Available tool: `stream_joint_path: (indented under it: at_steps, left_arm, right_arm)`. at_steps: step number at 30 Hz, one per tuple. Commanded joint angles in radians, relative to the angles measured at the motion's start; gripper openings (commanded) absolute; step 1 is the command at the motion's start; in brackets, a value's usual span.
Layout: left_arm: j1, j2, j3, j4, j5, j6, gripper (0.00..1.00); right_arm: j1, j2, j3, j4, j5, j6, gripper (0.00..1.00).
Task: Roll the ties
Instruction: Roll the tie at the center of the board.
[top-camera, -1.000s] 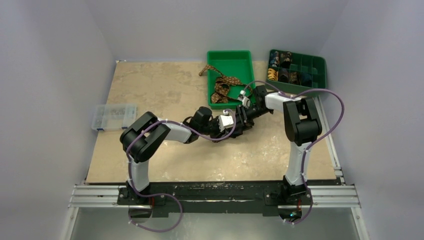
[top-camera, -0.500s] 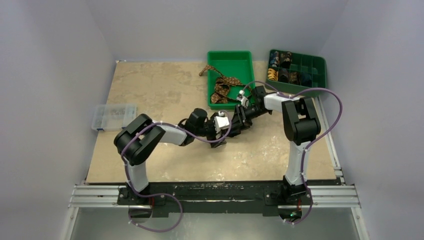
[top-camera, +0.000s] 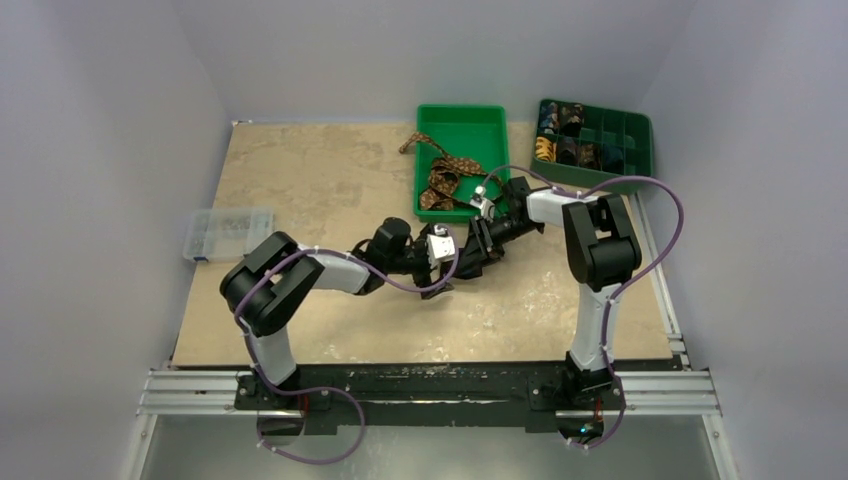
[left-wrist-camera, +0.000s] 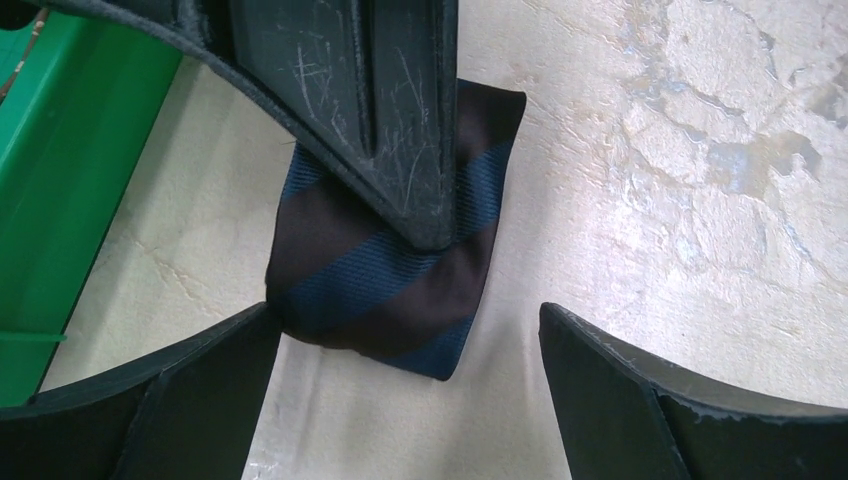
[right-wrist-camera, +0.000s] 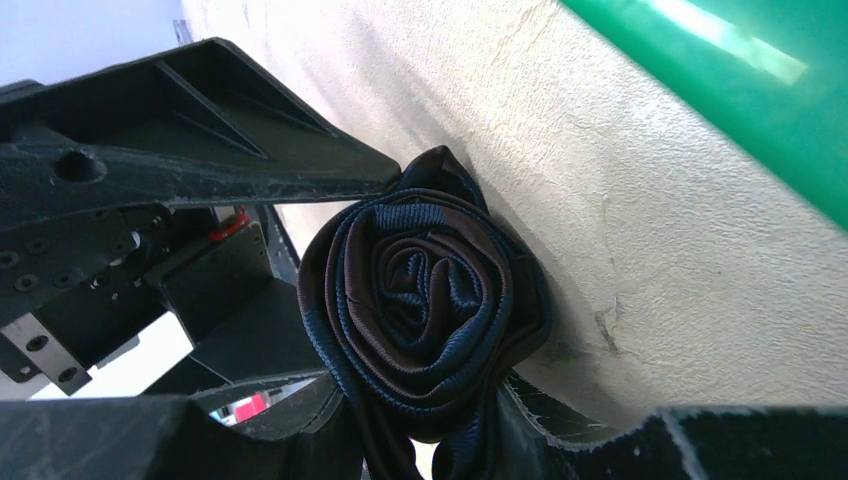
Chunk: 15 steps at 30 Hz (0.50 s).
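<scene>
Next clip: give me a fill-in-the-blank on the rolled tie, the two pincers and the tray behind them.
1. The right pincer clamps the rolled tie, dark with ___ stripes.
2. The left pincer stands ___, one finger either side of that tie.
3. A loose brown patterned tie lies partly in the ___ tray.
4. The clear plastic box sits near the table's ___ edge.
Missing words: blue; open; green; left.

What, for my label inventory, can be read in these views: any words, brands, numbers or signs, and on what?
No text is readable in any view.
Rolled tie: blue and dark stripes only, no label showing.
Green tray: plain, no marking.
Clear plastic box: too small to tell if it carries any print.
Divided green box: contents too small to read.
</scene>
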Motion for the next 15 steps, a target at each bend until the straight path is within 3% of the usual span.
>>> stream_joint_path:
  at_steps: [1, 6, 11, 15]
  left_arm:
    - [-0.043, 0.010, 0.032, 0.045, -0.055, 0.023, 1.00]
    - [-0.043, -0.072, -0.009, -0.015, -0.072, 0.095, 1.00]
    - [-0.039, -0.125, 0.077, -0.302, -0.026, 0.227, 1.00]
    - [-0.042, -0.077, 0.258, -0.571, 0.010, 0.276, 1.00]
  right_arm:
    - [0.012, 0.019, -0.046, -0.052, 0.137, -0.035, 0.25]
    - [0.012, 0.024, -0.031, -0.059, 0.137, -0.035, 0.25]
    - [0.012, 0.033, -0.026, -0.058, 0.135, -0.035, 0.24]
    - [0.012, 0.035, -0.021, -0.048, 0.134, -0.025, 0.25]
